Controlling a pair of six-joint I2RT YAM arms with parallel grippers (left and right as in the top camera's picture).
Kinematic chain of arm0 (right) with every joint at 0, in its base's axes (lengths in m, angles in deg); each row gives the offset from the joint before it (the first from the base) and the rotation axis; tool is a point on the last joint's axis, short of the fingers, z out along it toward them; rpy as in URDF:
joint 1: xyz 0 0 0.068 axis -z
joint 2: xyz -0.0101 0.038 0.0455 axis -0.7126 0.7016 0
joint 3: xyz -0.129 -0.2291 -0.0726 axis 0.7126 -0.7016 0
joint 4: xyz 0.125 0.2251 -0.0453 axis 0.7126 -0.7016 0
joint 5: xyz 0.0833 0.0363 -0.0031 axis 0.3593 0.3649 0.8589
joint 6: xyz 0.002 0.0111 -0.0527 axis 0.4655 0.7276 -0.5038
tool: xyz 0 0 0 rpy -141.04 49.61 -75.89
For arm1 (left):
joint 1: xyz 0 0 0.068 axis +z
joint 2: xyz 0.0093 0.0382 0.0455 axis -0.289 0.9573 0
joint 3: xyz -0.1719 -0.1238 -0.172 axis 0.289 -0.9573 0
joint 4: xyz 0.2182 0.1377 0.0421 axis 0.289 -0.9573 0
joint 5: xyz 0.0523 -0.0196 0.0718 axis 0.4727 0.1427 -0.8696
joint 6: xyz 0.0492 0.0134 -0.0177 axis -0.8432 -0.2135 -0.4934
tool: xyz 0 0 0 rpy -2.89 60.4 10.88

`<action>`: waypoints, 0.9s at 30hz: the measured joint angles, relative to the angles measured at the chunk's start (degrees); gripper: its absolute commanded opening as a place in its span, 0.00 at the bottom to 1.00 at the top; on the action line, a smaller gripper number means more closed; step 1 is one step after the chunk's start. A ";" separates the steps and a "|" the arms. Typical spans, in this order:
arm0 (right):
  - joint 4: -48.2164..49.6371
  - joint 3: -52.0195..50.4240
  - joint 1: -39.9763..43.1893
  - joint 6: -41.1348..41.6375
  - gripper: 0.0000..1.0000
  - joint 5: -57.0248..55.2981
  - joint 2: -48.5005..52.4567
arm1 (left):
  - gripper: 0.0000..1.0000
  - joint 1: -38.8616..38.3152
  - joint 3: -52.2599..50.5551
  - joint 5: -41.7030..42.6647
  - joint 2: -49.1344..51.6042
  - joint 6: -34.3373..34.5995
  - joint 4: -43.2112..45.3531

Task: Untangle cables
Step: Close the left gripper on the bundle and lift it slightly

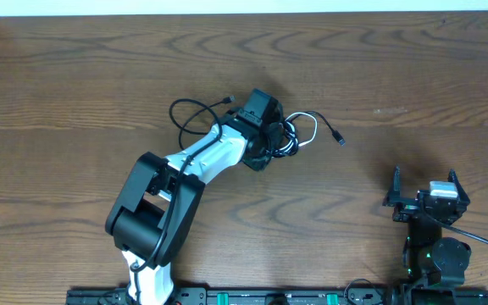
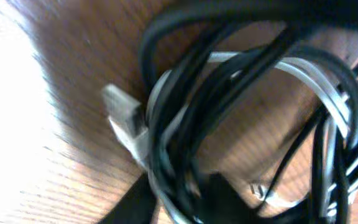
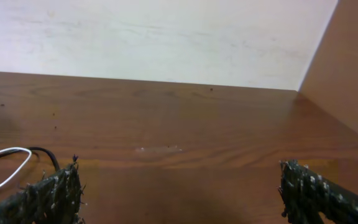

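Dark wood-grain table (image 1: 396, 68), plain white wall (image 3: 154, 37) behind it, brown side panel (image 3: 347, 74) at the right

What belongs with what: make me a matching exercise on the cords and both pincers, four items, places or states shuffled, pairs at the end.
1 white cord
2 left pincer
3 right pincer
4 loose black plug

A open, away from the bundle
B lying alone, right of the bundle
C looped among black cords
D down on the bundle

Pairs: 1-C, 2-D, 3-A, 4-B

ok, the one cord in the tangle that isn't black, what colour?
White. The white cord shows best in the left wrist view, looped through the black cables.
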State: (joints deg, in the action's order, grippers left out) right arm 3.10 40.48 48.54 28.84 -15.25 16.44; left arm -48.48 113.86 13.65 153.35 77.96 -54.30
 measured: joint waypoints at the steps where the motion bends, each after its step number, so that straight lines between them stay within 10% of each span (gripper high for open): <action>1: -0.02 0.00 0.00 0.00 0.99 0.00 0.02 | 0.08 -0.22 0.00 0.24 0.07 -1.25 -0.09; 27: 0.00 0.00 0.00 0.00 0.99 0.00 0.00 | 0.08 2.16 -0.24 -2.78 -12.70 -28.63 -14.19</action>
State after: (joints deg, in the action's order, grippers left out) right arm 3.10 40.48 48.54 28.84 -15.25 16.44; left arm -46.32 113.62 10.87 140.65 49.33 -68.48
